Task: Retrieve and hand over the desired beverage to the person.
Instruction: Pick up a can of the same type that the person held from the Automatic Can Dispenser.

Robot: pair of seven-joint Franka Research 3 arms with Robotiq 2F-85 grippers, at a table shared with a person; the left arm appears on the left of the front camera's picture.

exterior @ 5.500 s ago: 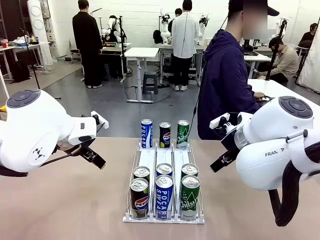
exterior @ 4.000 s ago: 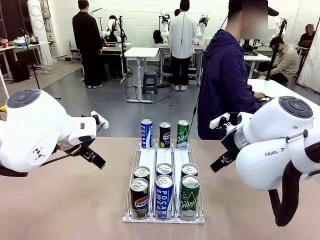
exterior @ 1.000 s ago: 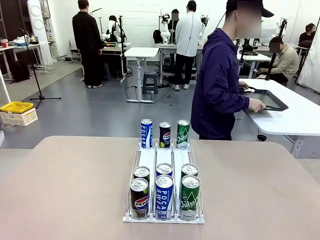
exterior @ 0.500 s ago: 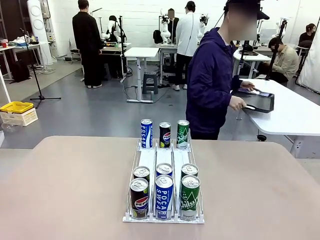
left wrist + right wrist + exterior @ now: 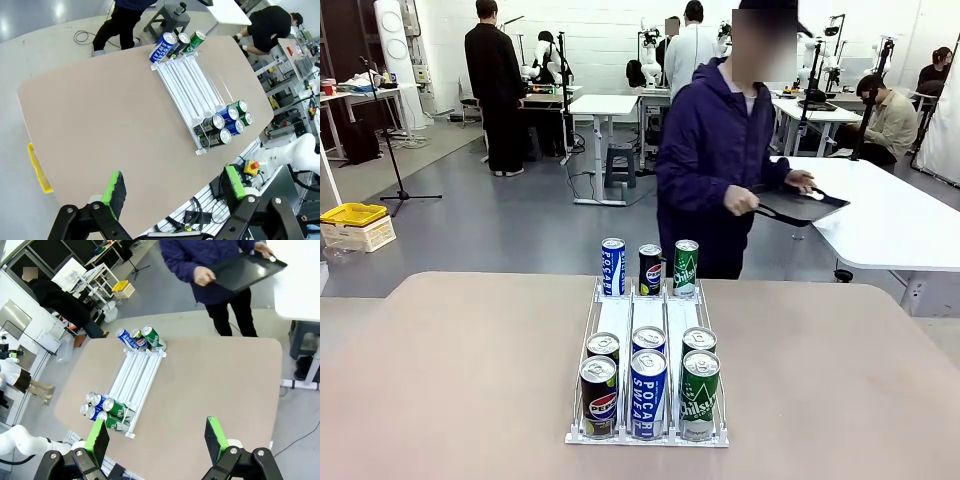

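Navy-purple jacket now faces the desk [image 5: 470, 380]: the person [image 5: 720, 150] has turned away from the white side table [image 5: 900, 225] and come closer. They stand just beyond the desk's far edge, holding a black tray [image 5: 800, 207] in both hands. The cans [image 5: 648, 393] have not moved. They stand upright in a clear three-lane rack [image 5: 648, 315] whose long axis runs from the robot's side toward the person, with three at the far end and six bunched at the near end. The left end effector [image 5: 174, 185] and right end effector [image 5: 156, 436] hang high above the desk, jaws spread wide and holding nothing.
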